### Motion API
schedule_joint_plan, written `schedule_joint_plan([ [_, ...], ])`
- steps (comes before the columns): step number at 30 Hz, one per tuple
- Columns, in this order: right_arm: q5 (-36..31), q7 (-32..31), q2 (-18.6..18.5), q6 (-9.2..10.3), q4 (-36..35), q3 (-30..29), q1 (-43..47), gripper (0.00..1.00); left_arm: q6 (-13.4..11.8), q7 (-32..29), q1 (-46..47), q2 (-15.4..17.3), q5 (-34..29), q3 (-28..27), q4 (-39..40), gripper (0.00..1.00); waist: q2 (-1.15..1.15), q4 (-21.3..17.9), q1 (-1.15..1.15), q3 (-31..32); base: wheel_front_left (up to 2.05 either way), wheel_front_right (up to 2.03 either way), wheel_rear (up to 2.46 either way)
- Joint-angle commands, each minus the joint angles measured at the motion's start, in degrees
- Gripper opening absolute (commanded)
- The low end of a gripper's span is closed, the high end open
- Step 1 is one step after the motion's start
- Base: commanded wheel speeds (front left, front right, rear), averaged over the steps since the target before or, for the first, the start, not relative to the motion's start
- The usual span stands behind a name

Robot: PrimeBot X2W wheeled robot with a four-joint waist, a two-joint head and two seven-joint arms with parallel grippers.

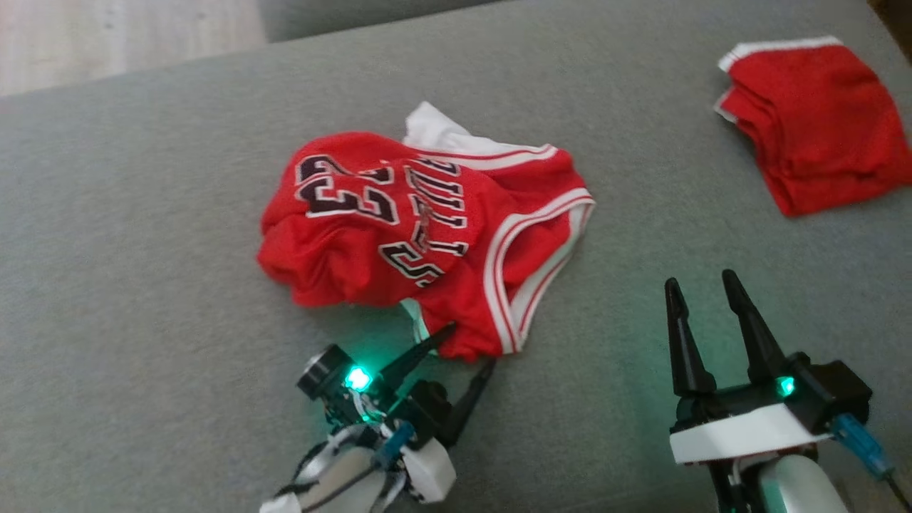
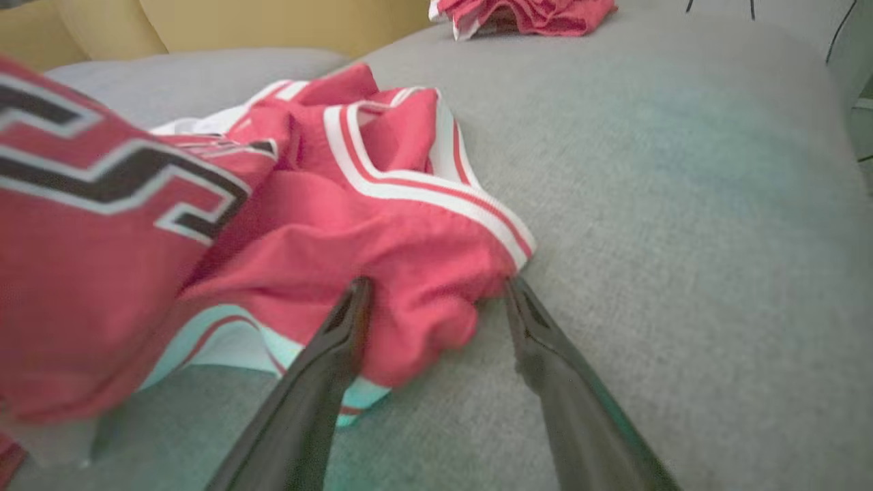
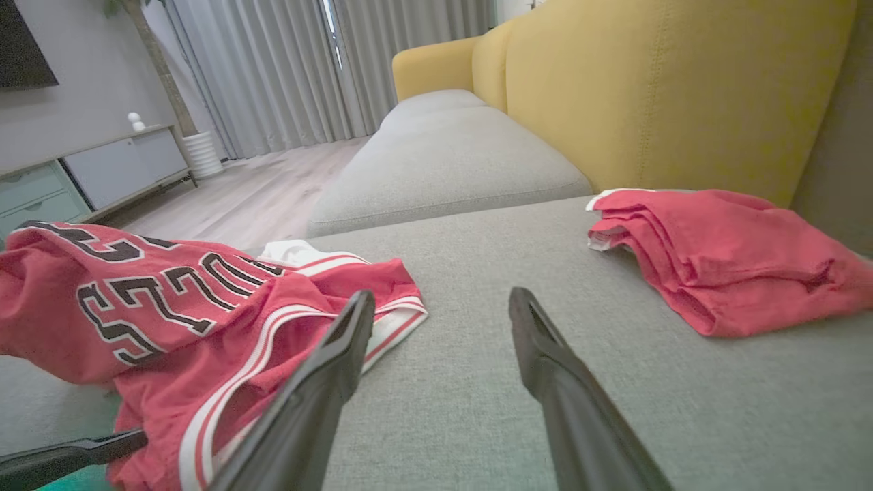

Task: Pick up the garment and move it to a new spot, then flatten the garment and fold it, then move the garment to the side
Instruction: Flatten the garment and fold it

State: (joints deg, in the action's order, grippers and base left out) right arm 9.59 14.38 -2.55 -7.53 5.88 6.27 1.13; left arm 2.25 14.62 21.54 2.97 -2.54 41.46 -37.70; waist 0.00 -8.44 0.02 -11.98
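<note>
The red basketball jersey (image 1: 420, 235) with the number 23 lies crumpled in a heap near the middle of the grey sofa seat (image 1: 142, 249), with its white-and-red trimmed edges mostly toward the right and back. The left gripper (image 1: 472, 345) is at the near edge of this heap. In the left wrist view its two fingers (image 2: 327, 354) are spread, one on each side of a bunched fold of red cloth close to the striped trim; they touch or almost touch it but do not pinch it. The right gripper (image 1: 700, 281) hovers above the bare seat to the right of the jersey, apart from it, its fingers also spread with nothing between them. At the back right, near the yellow backrest (image 3: 648, 88), a second red garment (image 1: 819, 128) lies folded — it seems not to be the one in work. I judge the task to be in its first step, the picking up, since the jersey is neither lifted nor flattened. The next move calls for closing the left fingers on the fold so that they catch the cloth firmly — not only the top layer — and then raising it clear of the seat before carrying it to a new spot.
</note>
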Motion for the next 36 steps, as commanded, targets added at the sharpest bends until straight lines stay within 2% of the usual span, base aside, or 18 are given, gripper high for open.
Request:
schedule_joint_plan([
  [1, 0.32, 0.62, -0.32, 0.04, -2.0, 1.5, -2.06, 1.0, -1.05, 0.34, 2.86, -0.09, 1.08, -0.48, -1.51, 1.0, 0.0, -2.94, -0.02, -2.1, 0.0, 0.0, 0.0],
  [4, 0.54, 0.62, -0.32, 0.04, -2.0, 1.75, -2.36, 1.0, -2.08, -0.42, 5.18, -0.09, 1.99, 0.78, -6.12, 1.0, 0.0, -4.46, -0.02, -2.62, 0.0, 0.0, 0.0],
  [9, 1.01, 0.62, -0.32, 0.04, -1.67, 2.03, -2.68, 1.0, -2.08, -0.6, 7.36, -0.09, 4.05, 2.46, -9.99, 1.0, 0.0, -6.19, -0.02, -2.63, 0.0, 0.0, 0.0],
  [15, 1.95, 0.62, -0.32, 0.04, -1.05, 2.57, -2.74, 1.0, -0.75, -0.01, 8.84, -0.09, 8.22, 5.0, -11.17, 1.0, 0.0, -8.21, -0.02, -0.7, 0.0, 0.0, 0.0],
  [18, 2.28, 0.62, -0.32, 0.04, -0.78, 2.73, -2.49, 1.0, -1.87, 0.18, 9.12, -0.09, 9.82, 5.78, -10.92, 1.0, 0.0, -8.83, -0.02, 0.56, 0.0, 0.0, 0.0],
  [19, 2.34, 0.62, -0.32, 0.04, -0.7, 2.74, -2.36, 1.0, -2.46, 0.24, 9.01, -0.09, 10.44, 5.84, -10.75, 0.0, 0.0, -8.91, -0.02, 0.87, 0.0, 0.0, 0.0],
  [25, 2.25, 0.62, -0.32, 0.04, -0.62, 2.39, -1.89, 1.0, -3.3, 0.35, 8.59, -0.09, 14.04, 6.94, -10.19, 0.0, 0.0, -8.57, -0.02, 1.85, 0.0, 0.0, 0.0],
  [30, 2.09, 0.62, -0.32, 0.04, -0.61, 2.63, -2.01, 1.0, -2.68, 0.37, 9.82, -0.09, 16.46, 7.39, -4.59, 0.0, 0.0, -8.16, -0.02, 2.37, 0.0, 0.0, 0.0],
  [32, 2.14, 0.62, -0.32, 0.04, -0.59, 2.61, -1.95, 1.0, -1.88, 0.37, 10.56, -0.09, 18.14, 7.32, -0.66, 0.0, 0.0, -8.01, -0.02, 2.94, 0.0, 0.0, 0.0],
  [36, 2.22, 0.62, -0.32, 0.04, -0.32, 2.57, -1.48, 1.0, 1.64, 0.37, 13.39, -0.09, 23.56, 8.03, 7.69, 0.0, 0.0, -7.6, -0.02, 4.59, 0.0, 0.0, 0.0],
])
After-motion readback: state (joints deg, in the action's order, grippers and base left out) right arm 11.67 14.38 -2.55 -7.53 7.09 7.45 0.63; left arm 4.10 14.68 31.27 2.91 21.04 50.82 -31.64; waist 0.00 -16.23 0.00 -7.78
